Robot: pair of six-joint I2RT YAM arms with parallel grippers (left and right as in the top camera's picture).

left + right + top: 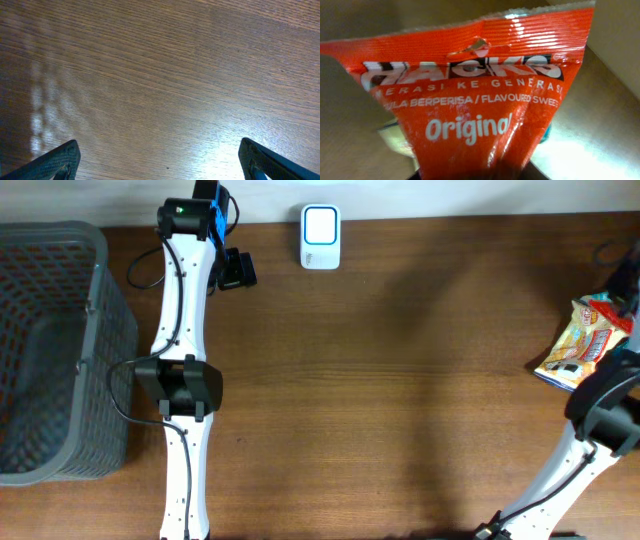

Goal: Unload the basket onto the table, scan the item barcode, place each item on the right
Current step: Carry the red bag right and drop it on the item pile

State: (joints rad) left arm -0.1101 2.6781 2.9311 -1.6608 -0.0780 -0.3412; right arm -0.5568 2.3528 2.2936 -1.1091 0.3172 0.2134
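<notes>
Gleaming orange-red Hacks sweets packet

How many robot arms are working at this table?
2. The left arm stretches over the table beside the grey basket; the right arm comes in at the right edge, holding a red snack packet.

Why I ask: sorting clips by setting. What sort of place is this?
Probably a mock shop checkout: a white barcode scanner on a wooden table, a grey shopping basket, and an orange sweets packet.
</notes>
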